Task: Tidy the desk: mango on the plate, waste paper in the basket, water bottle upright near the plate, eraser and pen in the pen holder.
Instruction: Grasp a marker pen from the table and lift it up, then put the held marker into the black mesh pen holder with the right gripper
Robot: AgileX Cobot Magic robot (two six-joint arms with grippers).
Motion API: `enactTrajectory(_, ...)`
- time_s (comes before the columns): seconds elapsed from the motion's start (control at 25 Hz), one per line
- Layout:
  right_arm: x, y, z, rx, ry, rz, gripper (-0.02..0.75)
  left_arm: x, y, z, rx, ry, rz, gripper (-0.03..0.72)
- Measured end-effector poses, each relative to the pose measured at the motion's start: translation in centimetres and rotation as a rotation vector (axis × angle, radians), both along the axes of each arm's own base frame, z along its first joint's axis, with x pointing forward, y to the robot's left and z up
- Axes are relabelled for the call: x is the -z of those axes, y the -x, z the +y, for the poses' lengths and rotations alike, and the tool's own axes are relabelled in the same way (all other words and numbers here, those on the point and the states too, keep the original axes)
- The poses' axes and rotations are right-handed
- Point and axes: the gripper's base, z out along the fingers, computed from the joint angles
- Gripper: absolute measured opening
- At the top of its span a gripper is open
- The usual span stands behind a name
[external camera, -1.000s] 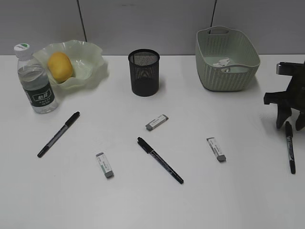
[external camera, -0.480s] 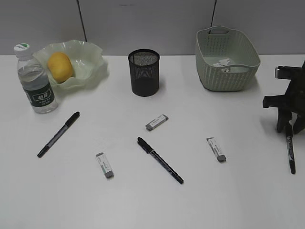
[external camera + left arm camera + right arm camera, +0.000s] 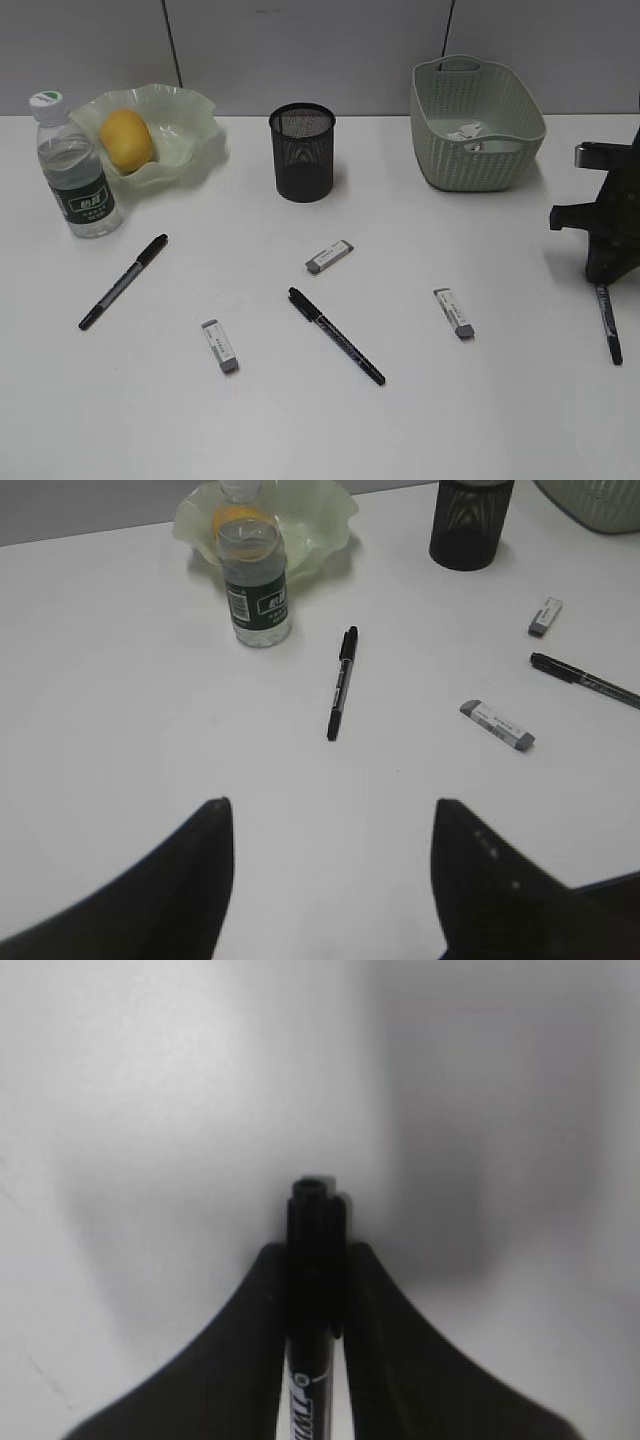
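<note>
At the desk's right edge my right gripper [image 3: 603,275] is shut on the top end of a black pen [image 3: 608,322]; the right wrist view shows both fingers pressed against its barrel [image 3: 313,1360]. Two more pens [image 3: 123,281] [image 3: 336,336] and three erasers [image 3: 329,256] [image 3: 219,346] [image 3: 454,312] lie loose on the desk. The mango [image 3: 125,138] sits in the plate [image 3: 190,125], with the water bottle [image 3: 75,180] upright beside it. The waste paper [image 3: 467,132] lies in the basket [image 3: 475,125]. The pen holder [image 3: 302,155] stands at the back centre. My left gripper [image 3: 330,805] hangs open over bare desk.
In the left wrist view a pen [image 3: 341,682] lies ahead of the open fingers, the bottle [image 3: 255,580] beyond it, and an eraser [image 3: 497,725] to the right. A grey wall runs behind the desk.
My right gripper has come down onto the pen at the right edge and closed its fingers on the pen's top end. Everything else has stayed put.
</note>
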Motion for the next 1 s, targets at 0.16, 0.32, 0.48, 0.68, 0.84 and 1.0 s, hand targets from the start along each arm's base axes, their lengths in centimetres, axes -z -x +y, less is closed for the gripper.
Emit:
enactTrajectory(0.16, -0.1, 0.0, 0.1, -0.042, 0.002, -0.001, 0.144, 0.0, 0.0, 0.0, 0.0, 0.0, 0.0, 0.47)
enactTrajectory(0.32, -1.2, -0.1, 0.8, -0.102, 0.006, -0.054, 0.144, 0.0, 0.0, 0.0, 0.0, -0.001, 0.0, 0.465)
enactTrajectory(0.48, -4.8, -0.6, 2.6, -0.174, -0.039, -0.214, 0.144, 0.0, 0.0, 0.0, 0.0, -0.001, 0.0, 0.463)
enactTrajectory(0.68, -10.4, -1.0, 7.4, -0.296, -0.123, -0.53, 0.144, 0.0, 0.0, 0.0, 0.0, -0.001, 0.0, 0.463)
enactTrajectory(0.84, -14.1, -1.7, 11.9, -0.397, -0.153, -0.754, 0.144, 0.0, 0.0, 0.0, 0.0, -0.001, 0.0, 0.461)
enactTrajectory(1.0, -16.7, -1.8, 16.2, -0.468, -0.191, -0.962, 0.144, 0.0, 0.0, 0.0, 0.0, -0.001, 0.0, 0.46)
